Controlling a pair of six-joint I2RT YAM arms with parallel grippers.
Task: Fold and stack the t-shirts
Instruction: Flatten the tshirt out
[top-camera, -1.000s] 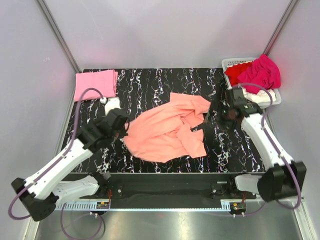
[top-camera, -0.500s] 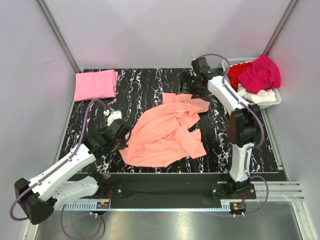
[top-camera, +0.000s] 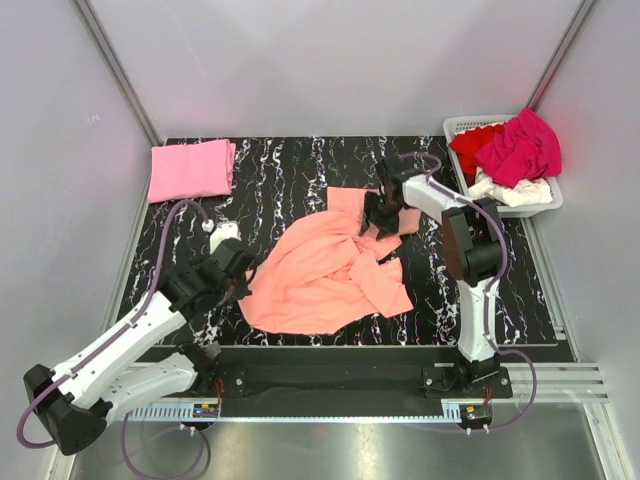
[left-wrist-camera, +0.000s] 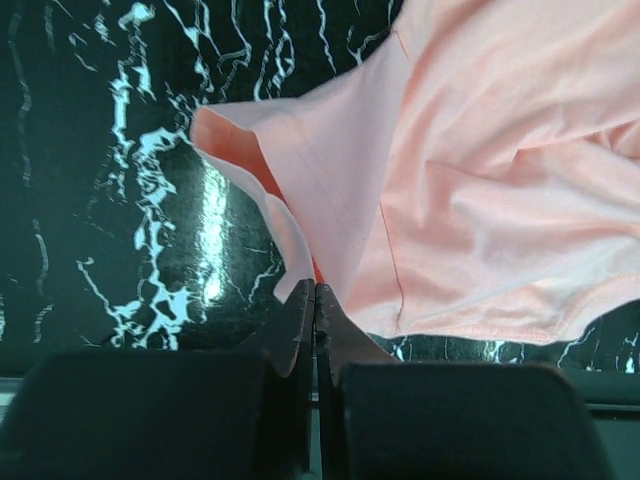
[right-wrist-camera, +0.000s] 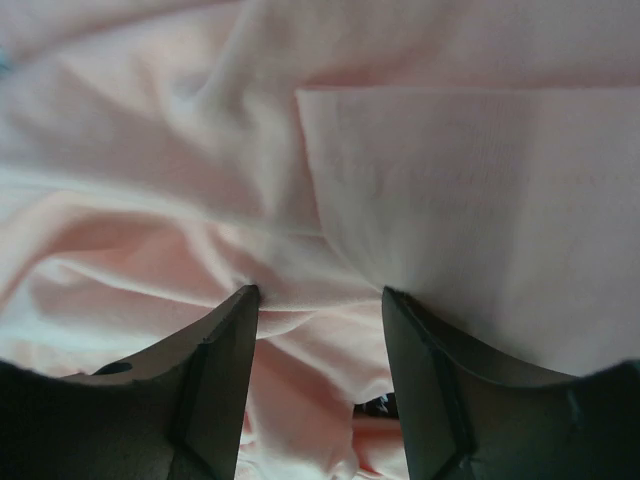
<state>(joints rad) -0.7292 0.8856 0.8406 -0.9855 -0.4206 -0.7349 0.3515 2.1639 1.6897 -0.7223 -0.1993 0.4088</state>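
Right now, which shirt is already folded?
The light pink t-shirt, far-left corner: flat rectangle. The salmon-orange t-shirt is crumpled; the other shirts heaped in the basket.

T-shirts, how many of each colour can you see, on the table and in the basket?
salmon-orange shirt: 1
light pink shirt: 1
red shirt: 1
magenta shirt: 1
white shirt: 1
Total: 5 that show; the basket may hide more.
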